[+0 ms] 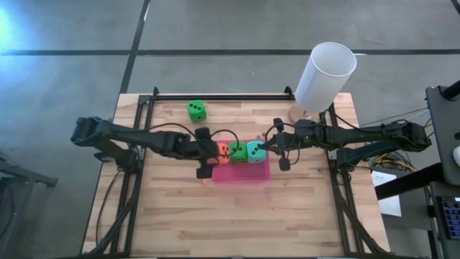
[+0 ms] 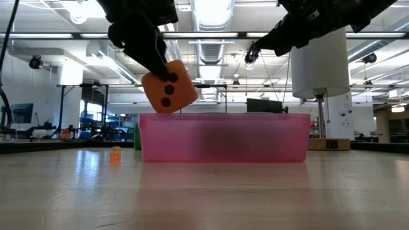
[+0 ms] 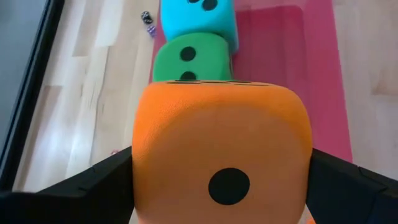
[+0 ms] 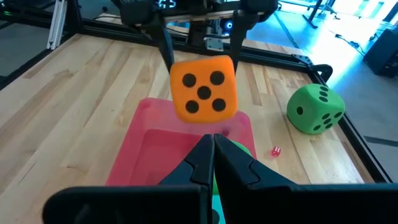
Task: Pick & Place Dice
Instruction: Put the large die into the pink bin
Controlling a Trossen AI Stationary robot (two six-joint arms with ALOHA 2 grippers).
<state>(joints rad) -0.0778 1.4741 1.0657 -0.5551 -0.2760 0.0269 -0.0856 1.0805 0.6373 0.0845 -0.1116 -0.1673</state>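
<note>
My left gripper (image 1: 216, 152) is shut on an orange die (image 2: 169, 86), which hangs over the left end of the pink tray (image 2: 223, 137). In the tray, just beyond it, a green die (image 3: 189, 59) and a teal die (image 3: 199, 18) sit in a row. A second green die (image 4: 315, 109) rests on the wooden table at the far left of the tray. My right gripper (image 4: 213, 155) hovers shut above the tray's right end, over the teal die (image 1: 255, 152), and touches nothing. My left gripper pinches the orange die by two opposite side faces (image 3: 142, 168), one finger (image 3: 93, 183) on each side. The fingers slant down from the table's left. The die hangs tilted and clear above the tray.
A tall white cylinder (image 1: 325, 78) stands at the table's far right corner. A tiny red die (image 4: 275, 151) and tiny dark dice (image 3: 148, 22) lie on the wood beside the tray. Bare wood stretches along the near half of the table (image 1: 237, 223).
</note>
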